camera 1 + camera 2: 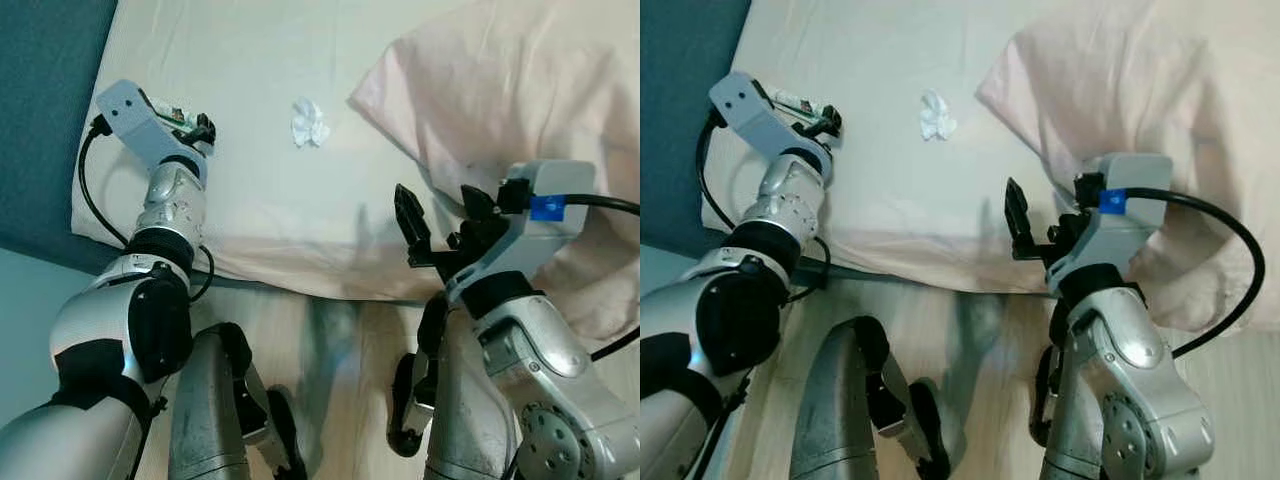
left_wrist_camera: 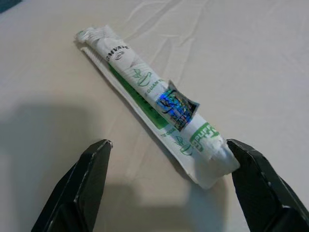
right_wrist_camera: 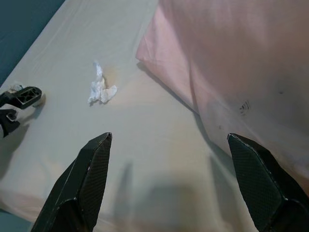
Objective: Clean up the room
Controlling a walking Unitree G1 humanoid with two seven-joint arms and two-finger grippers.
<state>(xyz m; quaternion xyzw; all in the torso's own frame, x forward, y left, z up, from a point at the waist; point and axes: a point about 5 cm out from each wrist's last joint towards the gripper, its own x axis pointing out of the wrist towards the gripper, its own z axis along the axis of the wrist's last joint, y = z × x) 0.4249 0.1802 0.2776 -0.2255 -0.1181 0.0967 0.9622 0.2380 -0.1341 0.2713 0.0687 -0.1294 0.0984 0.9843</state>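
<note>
The right end effector (image 3: 166,183) hangs nearest, over the bed's near edge with its black fingers (image 1: 411,222) spread wide and nothing between them. Below it, the wooden floor (image 1: 340,350) shows beside the robot's legs. The bed (image 1: 250,200) carries a cream sheet, and a pink pillow (image 1: 500,90) lies on the robot's right, its corner reaching toward the middle of the mattress.

The left end effector (image 2: 166,188) is out over the left part of the bed, close to the dark teal headboard (image 1: 40,100). Its fingers stand wide apart on either side of the near end of a white and green wrapped tube (image 2: 154,101), which lies flat on the sheet and slants away from the wrist. One finger (image 2: 260,183) is just beside the tube's end; whether it touches cannot be told.

Farther out, a crumpled white tissue (image 1: 309,123) rests on the sheet between the left end effector and the pillow, apart from both.
</note>
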